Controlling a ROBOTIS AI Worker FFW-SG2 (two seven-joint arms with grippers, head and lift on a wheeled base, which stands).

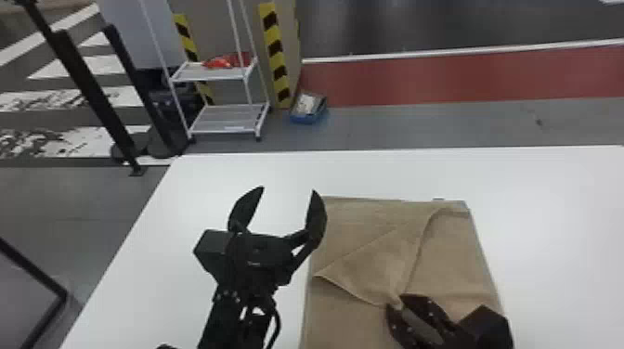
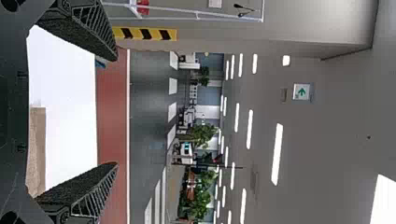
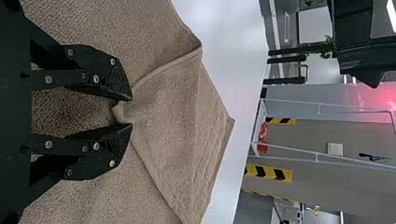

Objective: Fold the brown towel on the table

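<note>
The brown towel lies on the white table, a flap of it drawn diagonally toward the robot into a point. At that point is my right gripper; in the right wrist view, my right gripper has its fingertips parted around a raised bit of the towel. Left of the towel, above the table, my left gripper stands wide open, its right finger close to the towel's left edge. In the left wrist view, nothing is between the fingers of my left gripper, and part of the towel shows beyond.
The white table extends past both sides of the towel, its left edge running down beside the left arm. Behind it on the floor stand a white shelf rack and a blue bin. Black posts rise at the far left.
</note>
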